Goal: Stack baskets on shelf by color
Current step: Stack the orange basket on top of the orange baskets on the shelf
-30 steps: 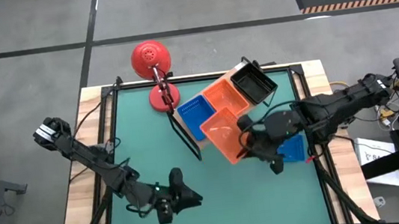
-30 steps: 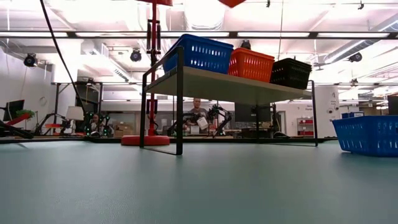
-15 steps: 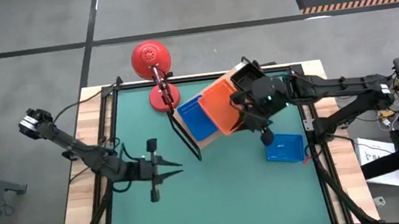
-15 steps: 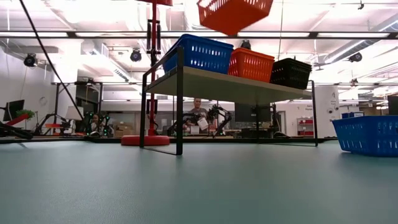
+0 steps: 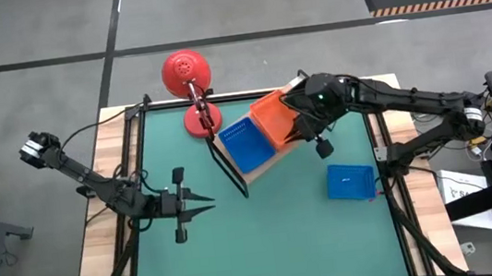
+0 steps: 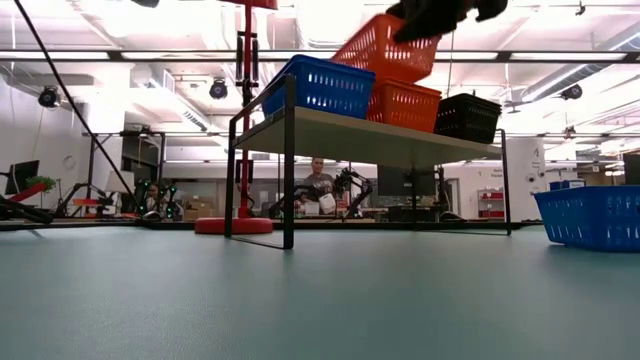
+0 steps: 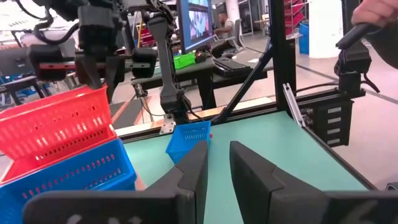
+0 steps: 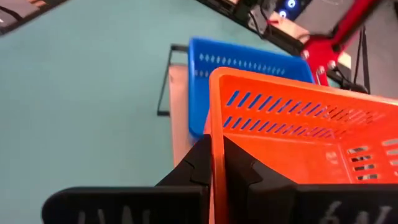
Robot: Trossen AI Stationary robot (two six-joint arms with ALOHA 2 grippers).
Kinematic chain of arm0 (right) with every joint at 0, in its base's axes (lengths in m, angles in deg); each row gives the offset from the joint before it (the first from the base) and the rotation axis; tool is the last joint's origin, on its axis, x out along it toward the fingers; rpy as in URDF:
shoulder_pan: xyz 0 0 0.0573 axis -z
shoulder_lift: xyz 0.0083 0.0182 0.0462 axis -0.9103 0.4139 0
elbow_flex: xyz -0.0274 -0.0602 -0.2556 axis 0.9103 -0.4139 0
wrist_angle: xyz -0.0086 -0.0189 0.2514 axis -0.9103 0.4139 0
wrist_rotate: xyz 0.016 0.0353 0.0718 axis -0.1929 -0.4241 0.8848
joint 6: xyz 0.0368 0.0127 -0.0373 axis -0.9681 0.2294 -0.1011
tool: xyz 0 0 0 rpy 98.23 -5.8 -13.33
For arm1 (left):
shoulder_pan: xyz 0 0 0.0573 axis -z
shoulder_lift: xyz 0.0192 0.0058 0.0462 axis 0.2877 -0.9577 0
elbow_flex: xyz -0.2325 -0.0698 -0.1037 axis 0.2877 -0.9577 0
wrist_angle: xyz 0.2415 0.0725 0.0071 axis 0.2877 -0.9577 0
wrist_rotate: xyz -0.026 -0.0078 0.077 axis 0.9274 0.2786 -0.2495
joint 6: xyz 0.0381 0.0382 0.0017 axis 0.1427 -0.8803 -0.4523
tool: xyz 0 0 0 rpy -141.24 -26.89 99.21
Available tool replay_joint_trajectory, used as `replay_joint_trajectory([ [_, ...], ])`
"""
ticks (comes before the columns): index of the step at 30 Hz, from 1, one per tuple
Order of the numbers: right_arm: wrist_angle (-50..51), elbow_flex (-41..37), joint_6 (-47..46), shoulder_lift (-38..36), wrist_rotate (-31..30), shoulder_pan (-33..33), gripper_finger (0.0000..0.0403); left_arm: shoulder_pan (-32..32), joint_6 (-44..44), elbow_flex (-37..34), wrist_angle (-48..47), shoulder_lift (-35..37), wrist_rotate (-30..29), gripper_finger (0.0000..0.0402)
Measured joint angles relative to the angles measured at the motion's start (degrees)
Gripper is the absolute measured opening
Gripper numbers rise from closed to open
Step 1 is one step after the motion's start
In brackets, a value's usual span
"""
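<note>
The right fingers pinch the rim of an orange basket, tilted above the shelf beside the blue basket, while the left fingers, slightly parted and empty, hover over open green tabletop

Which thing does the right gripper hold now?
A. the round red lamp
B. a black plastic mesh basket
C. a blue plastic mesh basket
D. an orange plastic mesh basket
D: the right gripper is shut on the rim of the orange plastic mesh basket, tilted above the wooden shelf.
</note>
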Motion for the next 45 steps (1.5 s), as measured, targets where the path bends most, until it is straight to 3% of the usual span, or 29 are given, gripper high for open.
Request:
replay_joint_trajectory([
  [7,-0.08,-2.2,1.67,0.05,0.1,2.56,0.0008,0.0,-0.23,0.0,-0.02,-0.09,0.01,0.0051],
  [45,-0.51,-2.54,3.9,0.09,-0.57,2.62,0.0016,0.0,-0.56,0.02,0.07,-0.13,0.03,0.0051],
])
